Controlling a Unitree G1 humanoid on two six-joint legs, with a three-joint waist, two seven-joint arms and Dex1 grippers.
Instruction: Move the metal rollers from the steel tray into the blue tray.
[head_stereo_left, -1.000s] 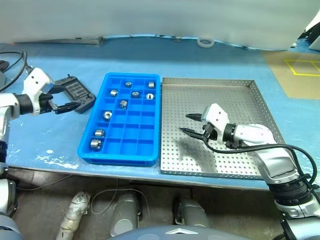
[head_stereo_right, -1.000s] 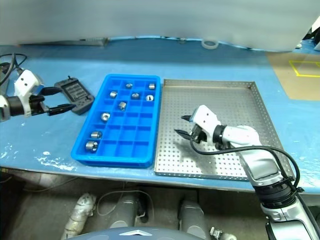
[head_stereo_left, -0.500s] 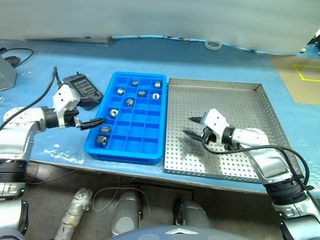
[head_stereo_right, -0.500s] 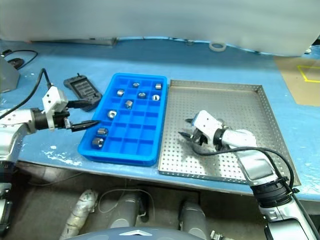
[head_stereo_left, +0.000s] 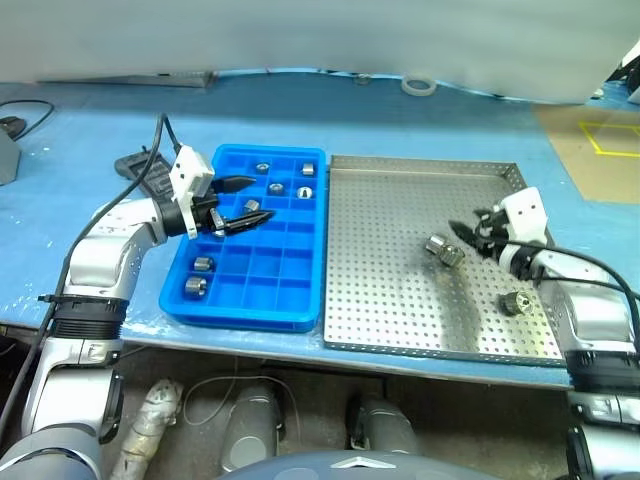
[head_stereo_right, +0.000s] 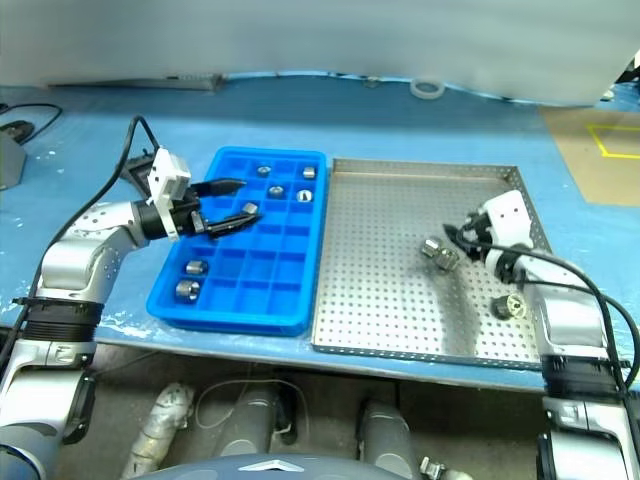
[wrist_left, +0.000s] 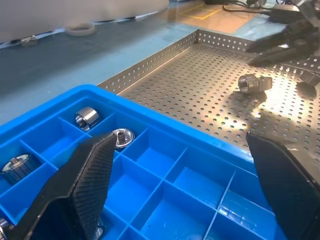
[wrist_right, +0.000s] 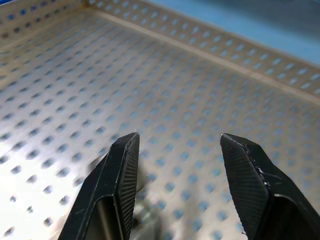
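The blue tray (head_stereo_left: 240, 314) holds several metal rollers, among them one at the back (head_stereo_left: 262, 168) and one at the front left (head_stereo_left: 194, 287). My left gripper (head_stereo_left: 260, 198) hovers open over the blue tray's left half with nothing between its fingers (wrist_left: 85, 175). Three more metal rollers lie on the steel tray (head_stereo_left: 395, 290): two touching near the middle right (head_stereo_left: 443, 250), one further right and nearer me (head_stereo_left: 512, 302). My right gripper (head_stereo_left: 463, 232) stands open just right of the first two of these, its fingers (wrist_right: 122, 170) empty.
A black remote (head_stereo_left: 138, 164) lies left of the blue tray, partly behind my left arm. A white tape roll (head_stereo_left: 417, 87) sits at the table's back. A brown patch with yellow lines (head_stereo_left: 590, 150) lies to the far right.
My left gripper swung right, from beside the blue tray to over it. My right gripper moved right across the steel tray, where three rollers now show.
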